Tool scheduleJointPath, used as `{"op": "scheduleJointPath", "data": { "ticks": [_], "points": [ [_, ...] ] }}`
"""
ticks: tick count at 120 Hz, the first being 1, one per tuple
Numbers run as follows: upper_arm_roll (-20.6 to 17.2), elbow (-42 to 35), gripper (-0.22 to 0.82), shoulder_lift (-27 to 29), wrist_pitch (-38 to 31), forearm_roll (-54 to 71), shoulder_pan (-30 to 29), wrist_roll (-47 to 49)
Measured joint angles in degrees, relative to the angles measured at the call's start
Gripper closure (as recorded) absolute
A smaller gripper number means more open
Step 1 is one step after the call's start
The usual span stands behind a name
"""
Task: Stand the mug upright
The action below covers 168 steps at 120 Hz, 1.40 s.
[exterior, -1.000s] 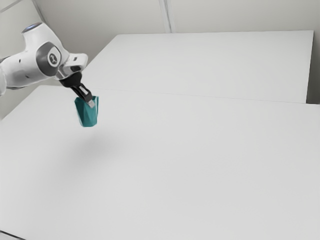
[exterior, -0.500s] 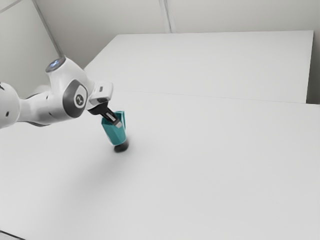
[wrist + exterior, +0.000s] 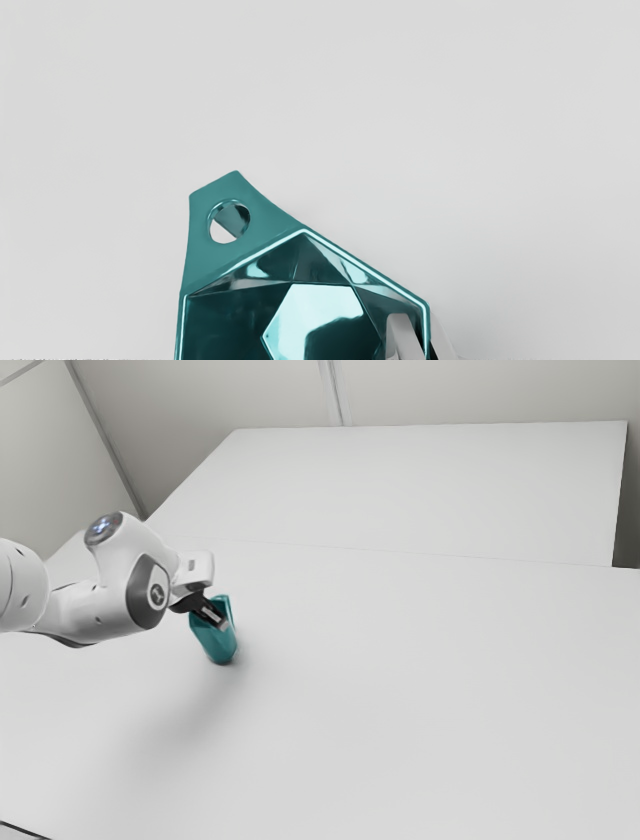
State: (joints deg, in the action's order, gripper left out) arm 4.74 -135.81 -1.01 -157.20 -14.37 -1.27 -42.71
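And here is the gripper [image 3: 223, 625], angled down from the exterior view's left, with its fingers [image 3: 401, 332] closed on the wall of the teal mug [image 3: 217, 646]: one finger inside, the other outside, the rim pinched between them! The mug is over the near-left part of the white table [image 3: 420, 690] in the exterior view, and it leans, its mouth tipped toward the exterior view's left and its base toward the right. Is that base touching down? Can't tell from here. Over to the wrist view, looking right into the mouth, down the faceted walls to a bright six-sided floor, and there's the handle [image 3: 200, 255] with its round hole, well apart from the fingers.
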Motion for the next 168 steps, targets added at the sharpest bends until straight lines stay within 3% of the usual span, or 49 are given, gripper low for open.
{"op": "scheduleJointPath", "data": {
  "ticks": [6, 31, 55, 71, 88, 109, 135, 168],
  "points": [
    [-0.2, 0.0, 0.73, 0.0, -0.3, 0.0, -0.6, 0.0],
    [-0.9, 0.0, 0.31, 0.5, -0.7, -0.1, -1.1, 0.0],
    [-0.9, 0.2, 0.12, 4.6, 1.4, -0.1, 0.5, 0.0],
    [-0.7, 4.6, 0.06, 5.5, 6.9, -0.3, 2.4, -0.1],
    [0.9, 14.0, 0.03, 1.8, 16.4, -0.6, 2.2, 0.7],
    [3.1, 30.2, 0.01, -4.8, 31.7, -0.1, 1.6, 3.6],
    [3.0, 47.8, 0.01, -8.0, 49.2, 6.3, 1.4, 9.5],
    [2.7, 53.9, 0.00, -7.7, 60.0, 9.7, 1.7, 15.0]
  ]
}}
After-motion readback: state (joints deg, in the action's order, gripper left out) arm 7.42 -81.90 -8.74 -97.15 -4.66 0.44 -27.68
